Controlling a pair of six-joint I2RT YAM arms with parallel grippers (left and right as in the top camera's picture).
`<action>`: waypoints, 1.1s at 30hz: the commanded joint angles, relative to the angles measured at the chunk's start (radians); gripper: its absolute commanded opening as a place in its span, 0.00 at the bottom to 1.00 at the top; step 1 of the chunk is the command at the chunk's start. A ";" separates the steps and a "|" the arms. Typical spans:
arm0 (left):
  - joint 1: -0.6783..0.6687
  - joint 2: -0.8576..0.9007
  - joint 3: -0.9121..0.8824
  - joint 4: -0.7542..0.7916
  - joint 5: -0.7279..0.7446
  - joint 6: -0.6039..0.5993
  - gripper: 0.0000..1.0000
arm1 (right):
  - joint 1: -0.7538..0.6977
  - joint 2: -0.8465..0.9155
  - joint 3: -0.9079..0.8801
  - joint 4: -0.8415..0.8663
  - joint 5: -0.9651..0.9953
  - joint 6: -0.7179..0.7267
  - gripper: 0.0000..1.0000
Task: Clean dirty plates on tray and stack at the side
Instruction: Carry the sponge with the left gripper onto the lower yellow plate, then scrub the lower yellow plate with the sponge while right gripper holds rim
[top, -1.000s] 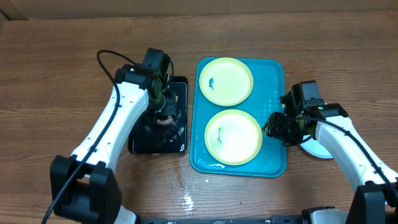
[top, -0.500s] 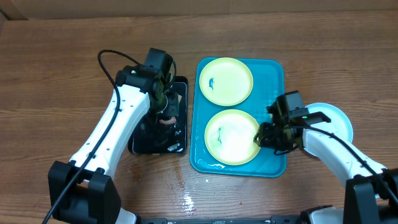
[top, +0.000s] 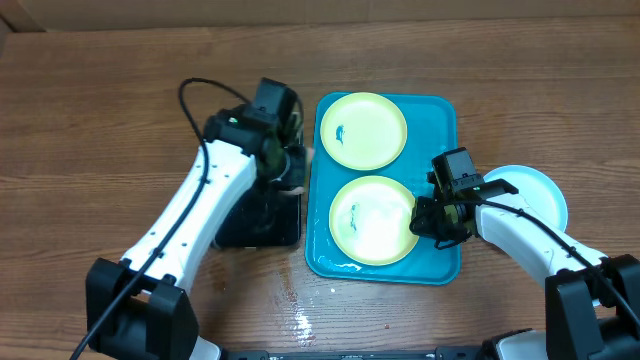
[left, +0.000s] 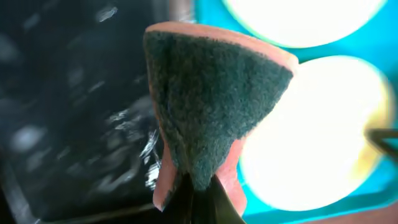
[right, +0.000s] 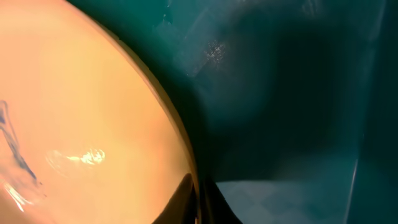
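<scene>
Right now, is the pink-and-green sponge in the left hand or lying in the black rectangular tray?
In hand: the left hand pinches the pink-backed dark green sponge at its narrow end.

**How Many of Each**

There are three plates: a far plate (top: 363, 130), a near plate (top: 370, 220) and a side plate (top: 537, 188). There are two trays: a blue tray (top: 441, 262) and a black tray (top: 262, 226). There is one sponge (left: 211, 106). There are two robot arms: a left arm (top: 190, 215) and a right arm (top: 530, 235).

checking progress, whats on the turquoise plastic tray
Two round yellow-green-rimmed plates: far plate and near plate, both blue-smudged, on the rectangular tray. Right gripper at the near plate's edge. Tray floor beneath them is hidden.
</scene>
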 joint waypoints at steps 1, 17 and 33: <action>-0.077 -0.007 0.016 0.071 0.116 -0.064 0.04 | 0.004 0.003 -0.005 0.006 0.015 0.020 0.04; -0.268 0.337 0.003 0.185 0.193 -0.257 0.04 | 0.004 0.003 -0.005 -0.001 0.015 0.024 0.04; -0.246 0.361 0.010 0.093 -0.328 -0.200 0.04 | 0.004 0.003 -0.005 -0.011 0.015 0.024 0.04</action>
